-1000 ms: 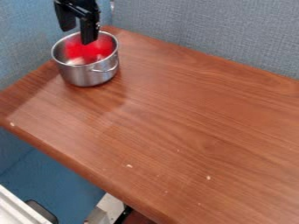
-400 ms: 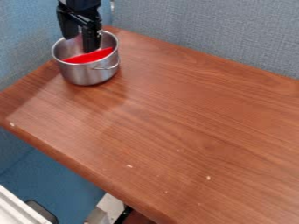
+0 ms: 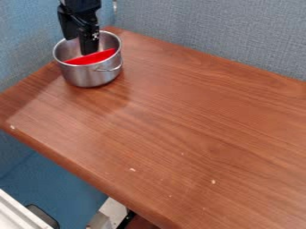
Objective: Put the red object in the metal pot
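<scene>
The metal pot [image 3: 89, 72] is a shiny silver round pot at the far left corner of the wooden table. The red object [image 3: 93, 58] lies inside it, tilted with one edge up near the rim. My black gripper [image 3: 89, 38] hangs straight down over the pot with its fingers dipping past the rim. Its jaws stand open and the red object rests free below them.
The brown wooden table [image 3: 180, 125] stretches toward the right and the front. A blue wall rises right behind the pot. The table's left and front edges drop off to the floor.
The red object has left the fingers and now lies tilted in the pot. The gripper has stayed in place above it, rolled a little about its own axis.
</scene>
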Available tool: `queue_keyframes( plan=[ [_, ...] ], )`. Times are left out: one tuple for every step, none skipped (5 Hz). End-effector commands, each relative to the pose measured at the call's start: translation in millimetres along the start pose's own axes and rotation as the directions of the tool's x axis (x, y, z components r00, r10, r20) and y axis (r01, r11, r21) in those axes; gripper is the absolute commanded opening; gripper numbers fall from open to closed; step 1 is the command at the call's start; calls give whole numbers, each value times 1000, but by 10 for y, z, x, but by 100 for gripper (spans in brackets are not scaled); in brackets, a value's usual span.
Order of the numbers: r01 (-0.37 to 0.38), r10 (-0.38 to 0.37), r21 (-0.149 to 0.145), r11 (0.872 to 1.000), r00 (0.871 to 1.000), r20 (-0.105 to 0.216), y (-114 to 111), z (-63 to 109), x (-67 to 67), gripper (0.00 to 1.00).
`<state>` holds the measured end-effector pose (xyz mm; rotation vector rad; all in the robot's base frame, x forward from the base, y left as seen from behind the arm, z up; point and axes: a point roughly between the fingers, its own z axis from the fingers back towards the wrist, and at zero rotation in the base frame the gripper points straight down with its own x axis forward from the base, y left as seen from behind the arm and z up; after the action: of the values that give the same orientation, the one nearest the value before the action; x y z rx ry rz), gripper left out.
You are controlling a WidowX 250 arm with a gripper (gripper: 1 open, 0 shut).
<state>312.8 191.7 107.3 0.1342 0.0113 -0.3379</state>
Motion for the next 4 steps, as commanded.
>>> queue_keyframes(
  plan=[
    [79,-81,36,996,996,35,135,93,1,100],
    [109,-110,35,993,994,28,95,52,115,100],
    [138,-139,38,990,990,21,48,28,226,100],
    [167,-167,36,985,986,7,-5,-15,326,100]
  ],
)
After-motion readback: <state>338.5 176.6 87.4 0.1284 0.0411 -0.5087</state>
